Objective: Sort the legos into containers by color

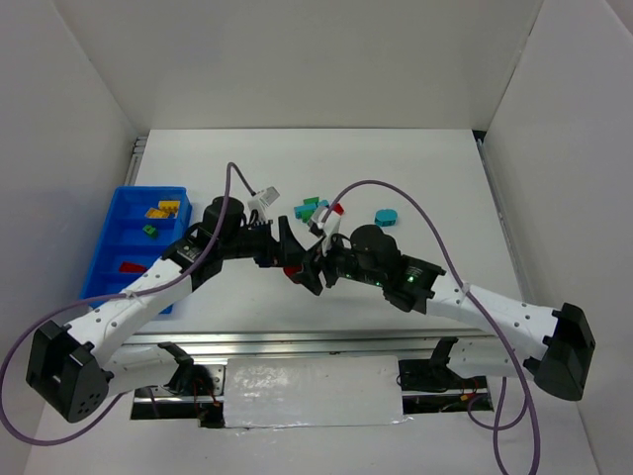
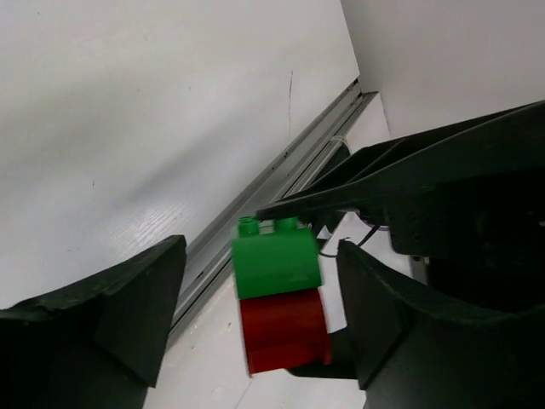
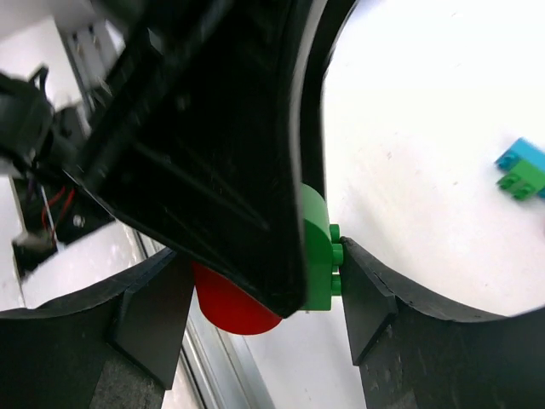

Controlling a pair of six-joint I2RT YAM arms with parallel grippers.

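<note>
A green lego (image 2: 277,260) is stuck on top of a red lego (image 2: 285,331). My right gripper (image 3: 264,290) is shut on this pair: one finger presses the red end and the other finger (image 3: 362,294) touches the green studs (image 3: 335,254). My left gripper (image 2: 260,290) is open around the same pair, with a gap on each side. In the top view both grippers (image 1: 287,247) (image 1: 318,262) meet mid-table, with only the red lego (image 1: 292,269) showing between them. The blue tray (image 1: 107,269) lies at the left.
The tray's compartments hold yellow legos (image 1: 163,210), a green one (image 1: 149,231) and a red one (image 1: 131,266). Loose teal and green legos (image 1: 312,208), a red one (image 1: 334,210) and a teal one (image 1: 386,216) lie beyond the grippers. White walls enclose the table.
</note>
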